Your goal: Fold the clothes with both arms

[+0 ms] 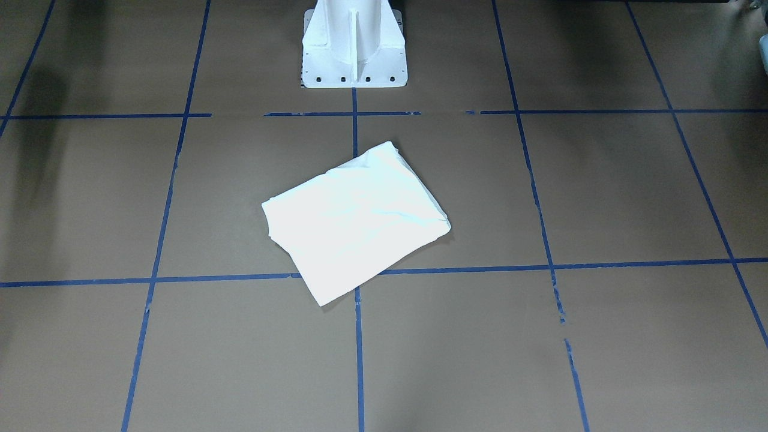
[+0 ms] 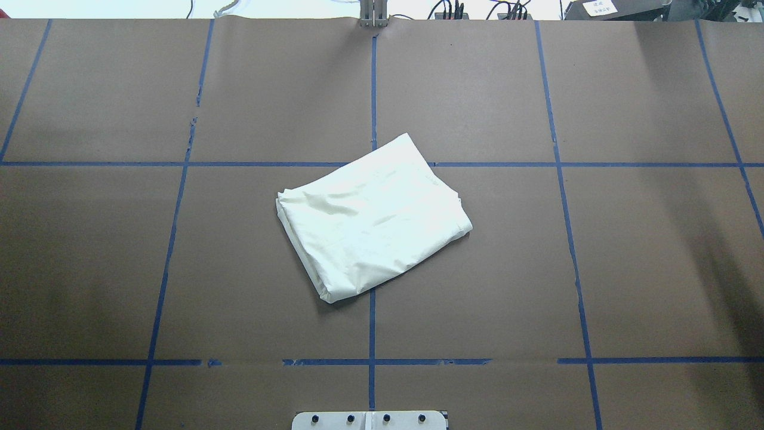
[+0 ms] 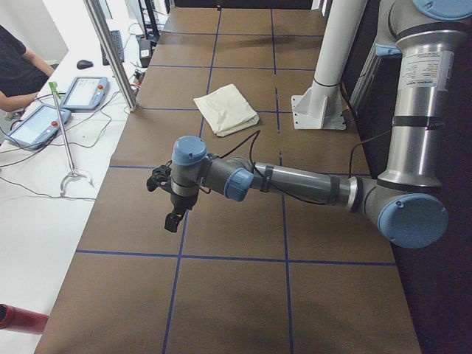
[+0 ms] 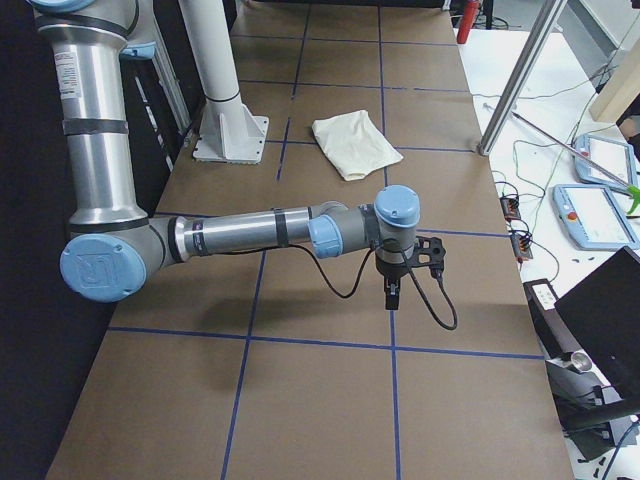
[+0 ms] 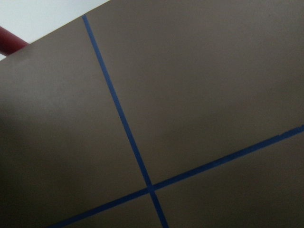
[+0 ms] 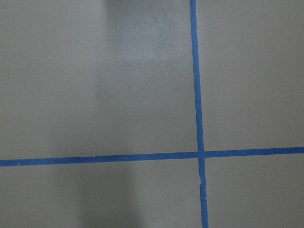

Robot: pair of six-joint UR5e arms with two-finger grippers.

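Observation:
The cream-white shirt (image 2: 373, 218) lies folded into a compact skewed rectangle at the table's middle, plain side up, its print hidden. It also shows in the front-facing view (image 1: 354, 222), the left view (image 3: 227, 108) and the right view (image 4: 355, 143). My left gripper (image 3: 172, 220) hangs over the table far off to the shirt's left, shown only in the left view. My right gripper (image 4: 391, 297) hangs far off to the shirt's right, shown only in the right view. I cannot tell whether either is open or shut. Neither touches the shirt.
The brown table (image 2: 537, 269) carries a grid of blue tape lines. The white pedestal base (image 1: 354, 45) stands at the table's near edge. Teach pendants (image 3: 85, 92) and cables lie on the side bench beyond the far edge; a metal post (image 3: 110, 51) stands there. A person (image 3: 18, 70) sits nearby.

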